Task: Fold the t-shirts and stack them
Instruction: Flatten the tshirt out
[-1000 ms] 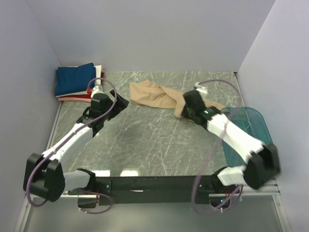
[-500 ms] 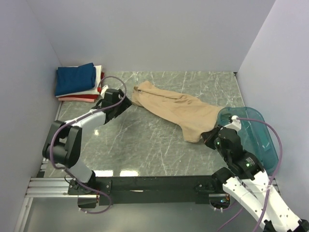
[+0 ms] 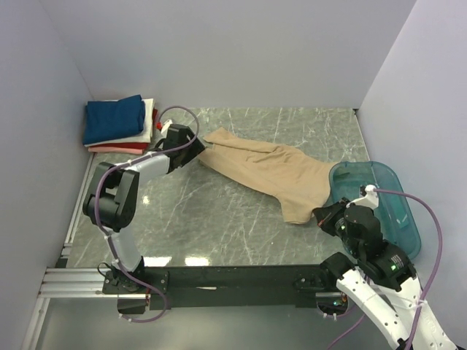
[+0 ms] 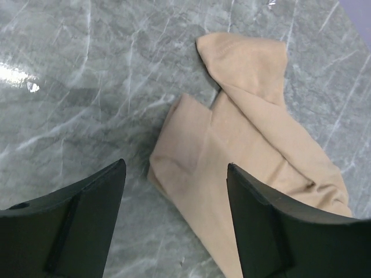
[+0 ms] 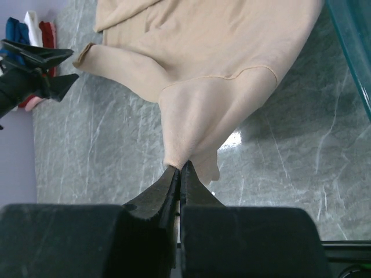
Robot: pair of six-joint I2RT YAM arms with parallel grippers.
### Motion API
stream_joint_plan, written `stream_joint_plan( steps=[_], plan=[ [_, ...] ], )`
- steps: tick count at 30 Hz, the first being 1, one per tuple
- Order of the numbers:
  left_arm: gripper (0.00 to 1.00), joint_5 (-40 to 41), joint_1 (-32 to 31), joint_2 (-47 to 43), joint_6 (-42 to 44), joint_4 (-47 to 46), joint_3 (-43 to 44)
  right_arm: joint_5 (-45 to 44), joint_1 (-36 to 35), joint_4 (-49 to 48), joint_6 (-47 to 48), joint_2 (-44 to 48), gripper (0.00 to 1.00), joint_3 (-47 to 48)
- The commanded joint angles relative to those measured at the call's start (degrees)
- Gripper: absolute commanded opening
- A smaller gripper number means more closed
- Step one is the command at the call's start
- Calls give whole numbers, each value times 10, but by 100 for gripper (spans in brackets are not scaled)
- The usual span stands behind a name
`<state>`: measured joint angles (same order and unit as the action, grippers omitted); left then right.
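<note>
A tan t-shirt (image 3: 266,171) lies stretched across the middle of the marble table, from back left to front right. My right gripper (image 3: 321,216) is shut on its near right corner, and the pinched cloth (image 5: 197,116) fans out from the closed jaws. My left gripper (image 3: 195,149) is open just beside the shirt's far left end; a folded sleeve and edge of the shirt (image 4: 243,145) lie between and beyond its fingers (image 4: 87,214). A stack of folded shirts with navy blue on top (image 3: 113,118), over white and red, sits at the back left corner.
A teal translucent plastic tub (image 3: 387,200) stands at the table's right edge, next to my right arm; its rim shows in the right wrist view (image 5: 353,52). White walls close in the back and both sides. Bare marble (image 3: 211,211) lies in front of the shirt.
My right gripper has pulled the shirt's corner toward the near right, spreading the bunched shirt out long. My left gripper has moved back and right to the shirt's left end.
</note>
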<state>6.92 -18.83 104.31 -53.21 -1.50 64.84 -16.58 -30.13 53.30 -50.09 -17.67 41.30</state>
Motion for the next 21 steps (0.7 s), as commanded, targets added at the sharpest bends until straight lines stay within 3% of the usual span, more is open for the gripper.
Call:
stream_joint_plan(
  steps=[1, 14, 19, 21],
  plan=[
    [74, 8, 2, 24, 27, -10, 31, -9, 1, 3, 1, -4, 0, 28],
    [66, 2, 0, 45, 57, -37, 36, -2, 2, -8, 9, -18, 0, 17],
    [56, -10, 1, 62, 67, -40, 52, -2, 1, -15, 10, -22, 0, 16],
    [45, -16, 1, 71, 70, -39, 62, -5, 1, -17, 10, -25, 0, 20]
  ],
)
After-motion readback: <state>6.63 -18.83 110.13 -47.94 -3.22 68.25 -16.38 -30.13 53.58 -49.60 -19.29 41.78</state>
